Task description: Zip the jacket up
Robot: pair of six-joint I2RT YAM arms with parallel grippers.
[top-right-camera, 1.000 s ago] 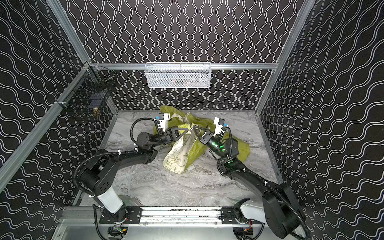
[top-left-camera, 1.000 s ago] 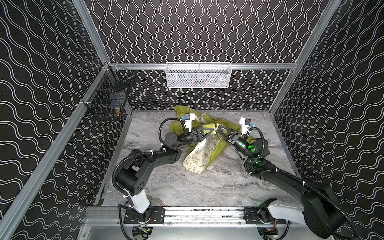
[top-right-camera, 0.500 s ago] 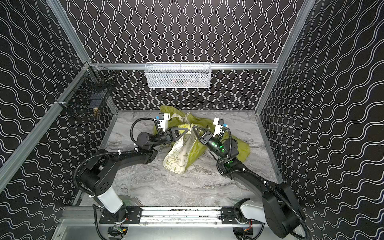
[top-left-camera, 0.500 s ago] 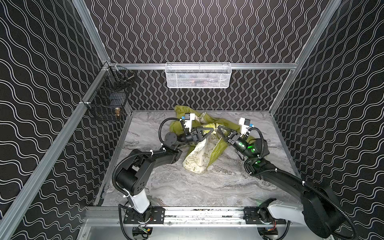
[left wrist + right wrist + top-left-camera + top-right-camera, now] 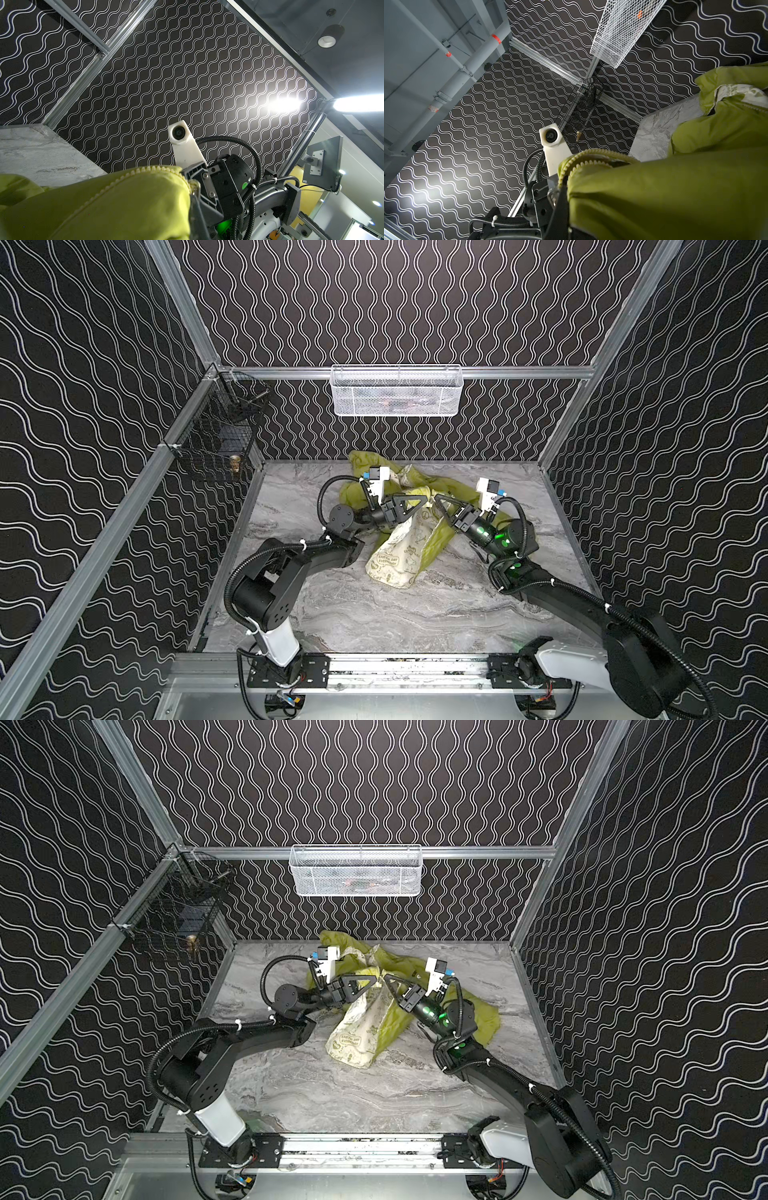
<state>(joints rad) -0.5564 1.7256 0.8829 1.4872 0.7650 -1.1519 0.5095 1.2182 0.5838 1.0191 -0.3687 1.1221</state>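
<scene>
The left gripper [image 5: 424, 501] pinches the yellow-green jacket [image 5: 438, 537] tight. The right gripper [image 5: 438, 499] clamps it too, tips nearly meeting

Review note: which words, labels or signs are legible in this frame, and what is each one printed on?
"EARTH DAY EVERYDAY": on the cream lining of the jacket, in both top views.
Peace sign: a symbol, not words, on the same lining.
Other lining prints, including the lettering in the right wrist view: too small or blurred to read.
</scene>
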